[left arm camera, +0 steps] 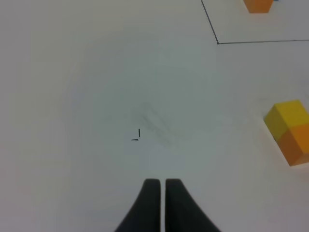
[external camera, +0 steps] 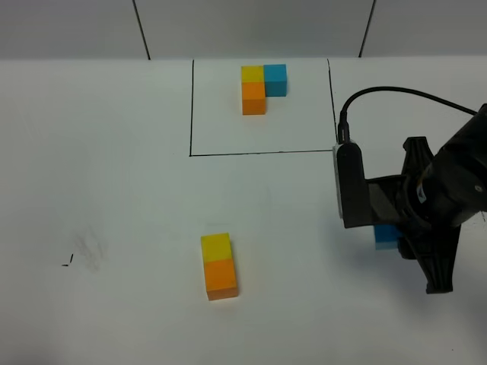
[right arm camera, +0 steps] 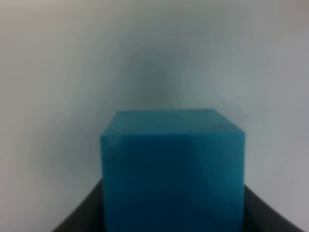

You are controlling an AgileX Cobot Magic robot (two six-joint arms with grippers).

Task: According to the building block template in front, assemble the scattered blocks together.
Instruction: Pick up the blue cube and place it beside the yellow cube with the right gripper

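I see open table (external camera: 114, 190) across the left and middle. The joined yellow-orange pair (external camera: 219, 265) stands alone mid-table, its right side unblocked toward the right arm (external camera: 426, 201). The template (external camera: 260, 86) sits well behind.

The high camera looks steeply down on the white table (external camera: 114, 152), far edge at twelve o'clock. The left wrist camera sits low, facing forward over its closed gripper (left arm camera: 161, 186); it shares the yellow-orange pair (left arm camera: 291, 137) at three o'clock with the high view. The right wrist camera sits very close to the blue cube (right arm camera: 171, 169), blurred.
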